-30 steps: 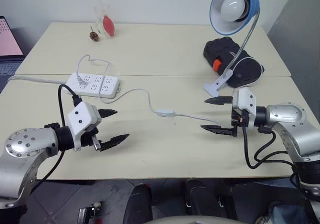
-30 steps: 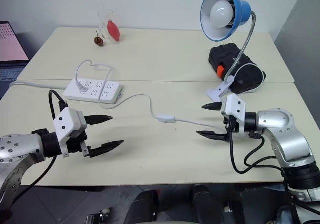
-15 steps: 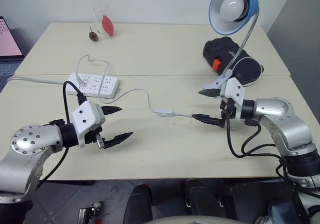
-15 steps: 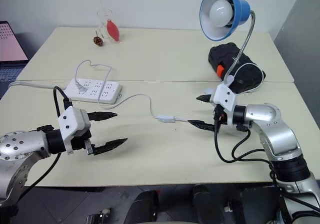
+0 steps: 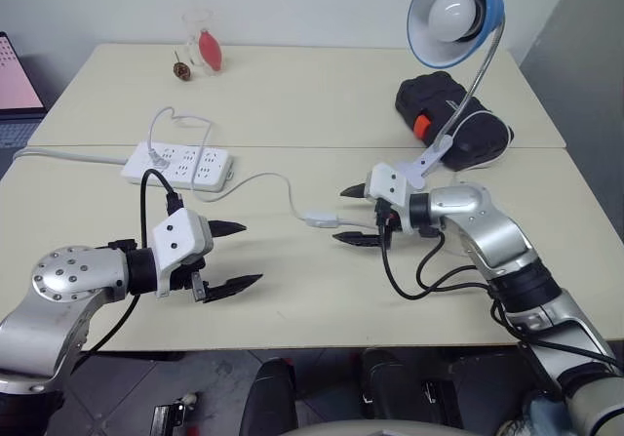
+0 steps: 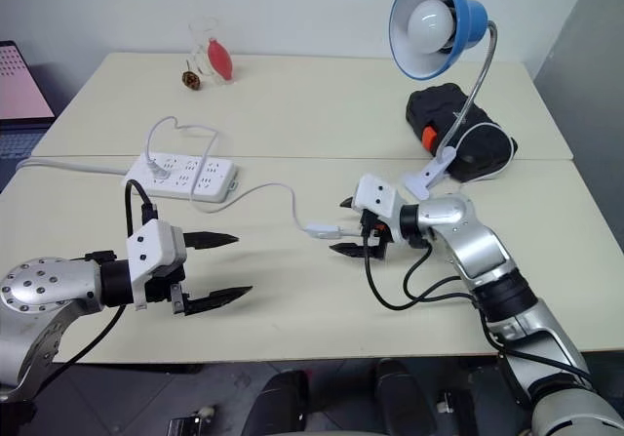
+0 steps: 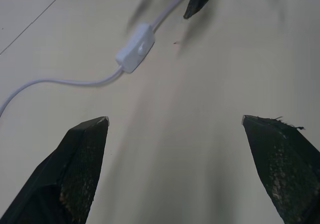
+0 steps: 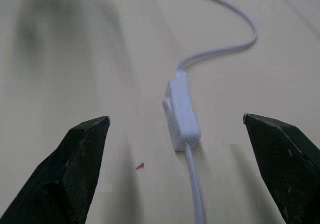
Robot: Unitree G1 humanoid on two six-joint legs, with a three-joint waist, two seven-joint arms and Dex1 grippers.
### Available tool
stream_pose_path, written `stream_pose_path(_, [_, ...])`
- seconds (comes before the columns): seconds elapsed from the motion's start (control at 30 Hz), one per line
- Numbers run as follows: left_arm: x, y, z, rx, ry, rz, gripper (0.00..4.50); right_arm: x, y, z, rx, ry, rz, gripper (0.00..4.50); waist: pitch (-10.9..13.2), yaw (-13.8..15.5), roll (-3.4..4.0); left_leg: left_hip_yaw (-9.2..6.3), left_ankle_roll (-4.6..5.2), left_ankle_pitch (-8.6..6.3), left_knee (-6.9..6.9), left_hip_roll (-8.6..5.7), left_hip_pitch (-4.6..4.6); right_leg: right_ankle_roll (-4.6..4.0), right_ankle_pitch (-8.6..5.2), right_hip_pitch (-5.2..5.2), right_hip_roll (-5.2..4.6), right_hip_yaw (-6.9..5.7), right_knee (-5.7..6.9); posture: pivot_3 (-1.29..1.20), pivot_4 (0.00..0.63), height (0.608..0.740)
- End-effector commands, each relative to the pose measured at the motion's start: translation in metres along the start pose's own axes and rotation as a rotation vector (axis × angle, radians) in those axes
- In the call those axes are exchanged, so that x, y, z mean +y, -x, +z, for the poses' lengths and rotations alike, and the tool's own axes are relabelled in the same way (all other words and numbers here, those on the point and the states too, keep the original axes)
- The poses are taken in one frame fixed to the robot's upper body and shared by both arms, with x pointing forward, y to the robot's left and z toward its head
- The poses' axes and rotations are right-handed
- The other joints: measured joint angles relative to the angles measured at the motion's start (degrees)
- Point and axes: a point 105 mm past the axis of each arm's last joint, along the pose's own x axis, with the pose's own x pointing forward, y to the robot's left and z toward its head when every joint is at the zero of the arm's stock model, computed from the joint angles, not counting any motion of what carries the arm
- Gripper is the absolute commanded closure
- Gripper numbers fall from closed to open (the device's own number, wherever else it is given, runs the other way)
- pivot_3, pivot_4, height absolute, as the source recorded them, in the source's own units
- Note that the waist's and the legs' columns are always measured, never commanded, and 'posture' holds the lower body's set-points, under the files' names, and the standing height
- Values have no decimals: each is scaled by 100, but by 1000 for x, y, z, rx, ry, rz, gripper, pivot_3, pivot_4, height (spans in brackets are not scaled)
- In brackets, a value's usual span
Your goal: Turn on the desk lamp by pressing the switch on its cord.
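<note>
right jaws [image 5: 351, 216]: spread wide, empty, low over the counter [image 5: 292, 299], tips pointing at the switch
switch [image 5: 320, 219]: flat on the counter just ahead of the right jaws' tips, on the line between them, untouched
cord [image 5: 261, 177]: runs from the switch toward the power strip [image 5: 178, 163]
left jaws [image 5: 234, 257]: spread wide, empty, well apart from the switch
desk lamp [image 5: 456, 15]: behind the right jaws, bulb unlit

No legible text or labels anywhere.
</note>
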Motion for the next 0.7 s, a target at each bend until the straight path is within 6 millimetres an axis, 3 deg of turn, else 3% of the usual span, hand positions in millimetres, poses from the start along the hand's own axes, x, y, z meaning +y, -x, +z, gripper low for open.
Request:
stream_pose_path(0.03, [1, 0, 6, -14, -23, -1, 58, -5, -7, 8, -2, 37, 24, 0, 0, 0, 0, 0, 0, 0, 0, 0, 1, -1, -1, 1, 0, 0, 0, 0, 150, 740])
stream_pose_path(0.33, [0, 0, 3, -6, -19, 0, 58, -9, -18, 0, 27, 12, 56, 0, 1, -3, 1, -2, 0, 0, -4, 0, -2, -3, -2, -2, 0, -2, 0, 0, 150, 740])
stream_pose_path(0.7, [0, -1, 3, -7, -26, 6, 0, -9, -17, -3, 26, -4, 71, 2434, 1, -4, 1, -2, 0, 0, -3, 1, -1, -1, -1, -2, 1, -2, 3, 0, 150, 740])
